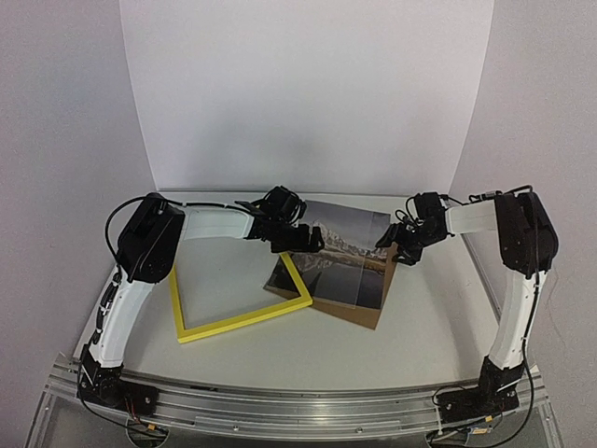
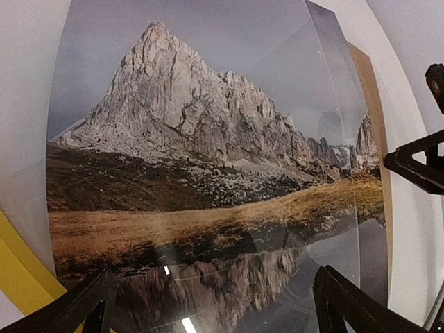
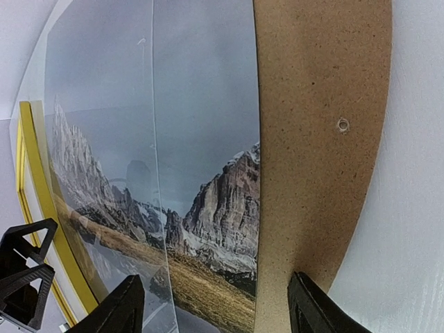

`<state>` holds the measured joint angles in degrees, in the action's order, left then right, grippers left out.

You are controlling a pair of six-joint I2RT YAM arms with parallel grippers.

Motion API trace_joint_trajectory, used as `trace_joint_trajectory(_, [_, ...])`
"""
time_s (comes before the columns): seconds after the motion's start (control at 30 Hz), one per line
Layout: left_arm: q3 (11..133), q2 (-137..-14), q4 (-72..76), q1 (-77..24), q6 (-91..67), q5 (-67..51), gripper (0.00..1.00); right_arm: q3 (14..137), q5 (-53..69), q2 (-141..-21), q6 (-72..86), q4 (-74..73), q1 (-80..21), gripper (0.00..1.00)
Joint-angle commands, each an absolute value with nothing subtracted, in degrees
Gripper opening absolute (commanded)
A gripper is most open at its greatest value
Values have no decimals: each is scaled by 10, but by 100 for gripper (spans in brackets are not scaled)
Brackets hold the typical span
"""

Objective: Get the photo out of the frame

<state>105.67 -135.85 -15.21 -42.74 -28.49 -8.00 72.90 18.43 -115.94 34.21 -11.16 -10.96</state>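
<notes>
- Frame (image 1: 242, 318): lies flat at lower left of centre in the top view, opening apparently empty with bare table (image 1: 429, 327) showing through. Its right corner overlaps the photo's lower-left corner.
- Photo (image 1: 340, 252): centre of the top view, face up and flat on the brown board (image 1: 359, 315). The board sticks out along its lower and right edges.
- What looks like a clear pane (image 3: 104, 139) lies over the frame-side part of the photo. Its straight edge runs top to bottom across the print in the right wrist view.
- Left gripper (image 1: 300, 240): at the photo's upper-left edge, jaws spread wide. In its wrist view both fingers sit at the bottom corners, mountain print between them, nothing pinched.
- Right gripper (image 1: 394, 247): at the photo's right edge, jaws apart. One finger is over the print, the other near the board's outer edge. I cannot tell whether either tip touches the sheet.

Progress, as I judge it:
- The stack is already out of the frame's opening, so the main separation looks done.
- Not finished. The frame corner rests on the print, the pane covers part of it, and the photo sits on the board, held by neither gripper.
- Left to do: take the print by an edge and slide or lift it clear of pane, frame corner and board.
</notes>
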Motion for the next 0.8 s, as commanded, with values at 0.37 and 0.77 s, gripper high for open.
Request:
trace_joint_trajectory(0.37, [1095,-1425,-262,-425,-326,-107,100,743,320,-1223,396,-7,-111,64])
trace_joint_trajectory(0.77, [1038,-1410,-255,-425,-345,-103,99,714,437,-1216,456,183,-111,49])
